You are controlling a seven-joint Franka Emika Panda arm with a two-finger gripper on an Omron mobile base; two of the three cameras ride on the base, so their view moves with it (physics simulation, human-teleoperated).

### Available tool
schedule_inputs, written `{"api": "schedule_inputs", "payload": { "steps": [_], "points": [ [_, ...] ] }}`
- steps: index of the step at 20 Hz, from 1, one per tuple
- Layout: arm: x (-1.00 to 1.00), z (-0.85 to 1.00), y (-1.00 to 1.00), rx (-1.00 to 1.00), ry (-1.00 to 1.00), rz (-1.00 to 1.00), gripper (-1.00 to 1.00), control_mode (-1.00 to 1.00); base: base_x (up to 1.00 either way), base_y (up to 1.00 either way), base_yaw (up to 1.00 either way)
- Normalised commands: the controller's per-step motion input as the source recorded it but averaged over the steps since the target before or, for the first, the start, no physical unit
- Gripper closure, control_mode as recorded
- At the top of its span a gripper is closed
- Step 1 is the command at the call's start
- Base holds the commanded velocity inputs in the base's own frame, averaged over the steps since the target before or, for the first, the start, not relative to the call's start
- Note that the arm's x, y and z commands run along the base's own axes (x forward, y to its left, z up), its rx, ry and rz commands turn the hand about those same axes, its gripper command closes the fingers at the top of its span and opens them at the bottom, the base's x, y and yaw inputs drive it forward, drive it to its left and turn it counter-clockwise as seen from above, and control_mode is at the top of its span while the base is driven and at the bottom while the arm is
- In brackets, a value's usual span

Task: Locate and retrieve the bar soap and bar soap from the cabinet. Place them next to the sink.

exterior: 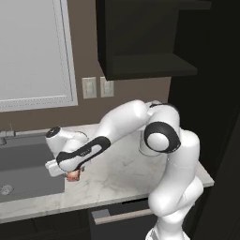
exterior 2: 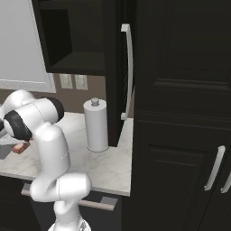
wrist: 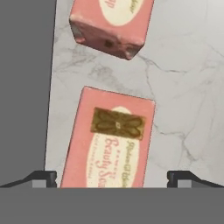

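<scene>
Two bar soaps lie on the marble counter in the hand view. One bar soap (wrist: 109, 144) lies flat between my fingertips, and the second bar soap (wrist: 111, 24) lies just beyond it, slightly tilted. My gripper (wrist: 111, 177) is open, with gaps between its fingers and the near bar. The sink (wrist: 24, 87) borders both bars on the left. In the left base view my gripper (exterior: 70, 174) hovers low over a bar soap (exterior: 73, 176) right beside the sink (exterior: 28, 164). The black cabinet (exterior: 140, 42) hangs above the counter, its shelf bare.
A white paper-towel roll (exterior 2: 95, 124) stands on the counter behind my arm, next to the tall dark cabinet (exterior 2: 180, 113). A drawer with a pale bar handle (exterior: 119, 215) sits under the counter edge. Two wall outlets (exterior: 97, 87) are below the cabinet.
</scene>
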Motion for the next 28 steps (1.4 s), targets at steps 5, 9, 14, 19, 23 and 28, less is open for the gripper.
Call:
{"api": "schedule_inputs", "payload": {
  "steps": [5, 9, 14, 19, 23, 28],
  "points": [
    [-0.14, 0.19, 0.00, 0.09, -0.04, -0.03, -1.00, -1.00, 0.00, 0.00, 0.00],
    [-0.18, 0.38, 0.00, 0.06, -0.05, -0.03, -1.00, -1.00, 0.00, 0.00, 0.00],
    [-0.06, 0.42, 0.00, -0.06, 0.04, 0.07, -1.00, -1.00, 0.00, 0.00, 0.00],
    [-0.02, 0.30, -0.18, -0.10, 0.07, 0.18, -1.00, -1.00, 0.00, 0.00, 0.00],
    [-0.23, 0.22, -0.16, -0.09, 0.03, 0.34, -1.00, -1.00, 0.00, 0.00, 0.00],
    [-0.26, 0.32, -0.40, 0.01, -0.02, 0.24, -1.00, -1.00, 0.00, 0.00, 0.00]
  ]
}}
